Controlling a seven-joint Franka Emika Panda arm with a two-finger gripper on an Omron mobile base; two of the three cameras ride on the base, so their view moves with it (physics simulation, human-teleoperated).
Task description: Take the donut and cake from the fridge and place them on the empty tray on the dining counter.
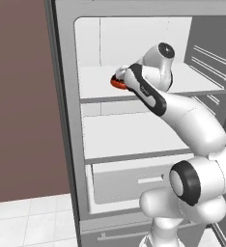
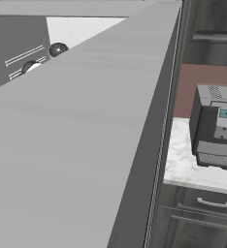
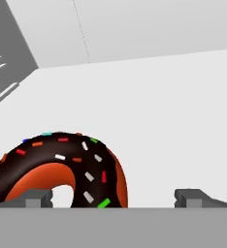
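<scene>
We are at the very start of the job, by our reading: the donut point(image 3: 62, 164) sits on the upper shelf point(image 1: 192, 84) of the open fridge point(image 1: 66, 120), and nothing is lifted yet. Our gripper point(image 3: 114, 199) is spread wide and holds nothing; in the hand view the donut's right side lies between the two fingertips point(image 3: 38, 197), its left side running past the left tip, so we judge that closing on it is the next move. In the left base view the arm reaches in over that shelf, with the donut's orange edge peeking out beside the wrist. We cannot make out the cake from here, so both pastries remain to be carried to the tray. The shelf is plain white, flat and bare around the donut, with the fridge's white back wall close behind. A second white shelf and a drawer point(image 1: 129, 181) lie below. Outside, a brown wall point(image 1: 18, 96) and pale floor tiles point(image 1: 33, 222) are to the left; in the right base view the grey door point(image 2: 86, 145) blocks much, with a coffee machine point(image 2: 215, 126) on a marble counter point(image 2: 188, 169) beyond.
</scene>
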